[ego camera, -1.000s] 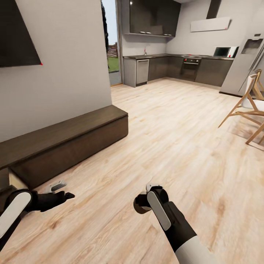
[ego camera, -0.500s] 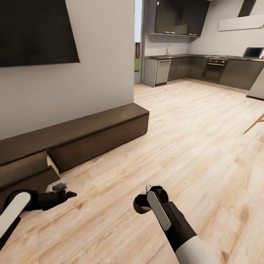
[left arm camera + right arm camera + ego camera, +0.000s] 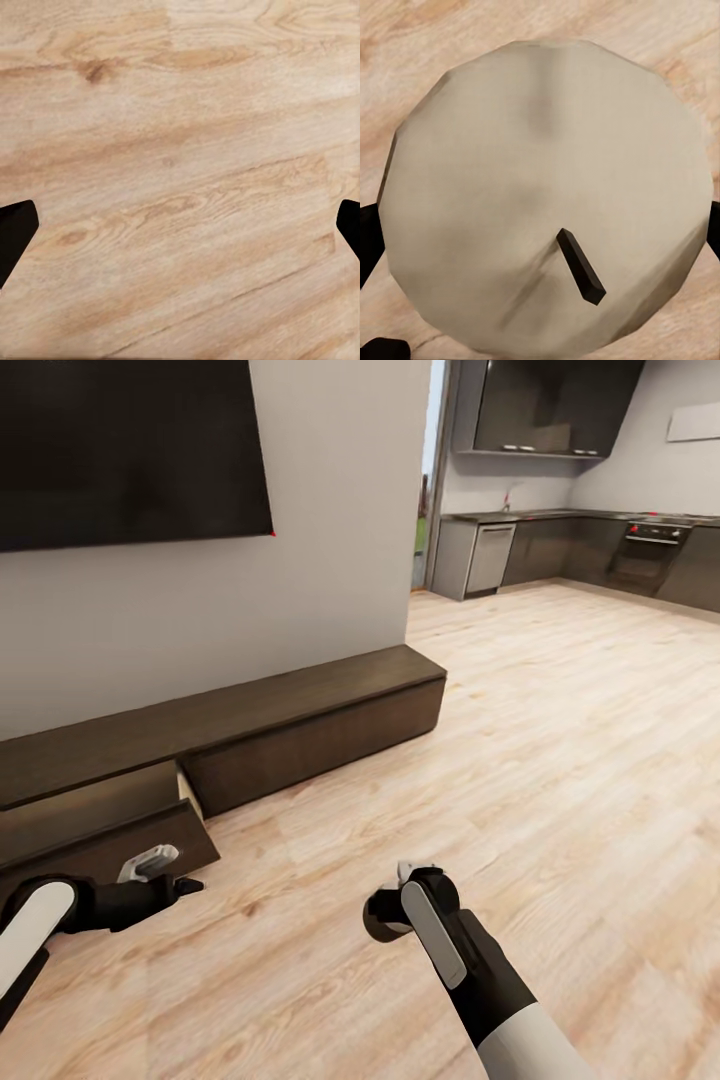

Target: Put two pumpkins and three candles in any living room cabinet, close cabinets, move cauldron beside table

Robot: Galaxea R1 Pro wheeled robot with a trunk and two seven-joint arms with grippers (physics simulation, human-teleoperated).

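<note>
Candle [image 3: 547, 217] sits clamped in my right end effector [image 3: 392, 916], carried low above the floor toward the cabinet [image 3: 300, 725], its drawer [image 3: 100, 830] open; left end effector [image 3: 170, 882] spread, empty.

Even, soft light fills the room, brightest at the doorway [image 3: 425, 520] at one o'clock, where daylight washes out the view outside. The wood floor [image 3: 560, 760] is pale and evenly lit, with faint soft shadows under the arms at six and eight o'clock. The cabinet [image 3: 300, 720] throws a thin dark line along its base. The black wall panel [image 3: 130, 450] at eleven o'clock shows no glare. Straight lines lean outward near the frame edges. In the right wrist view the candle [image 3: 547, 195] is close, soft and low in detail; the left wrist view's floor grain looks slightly blurred.
</note>
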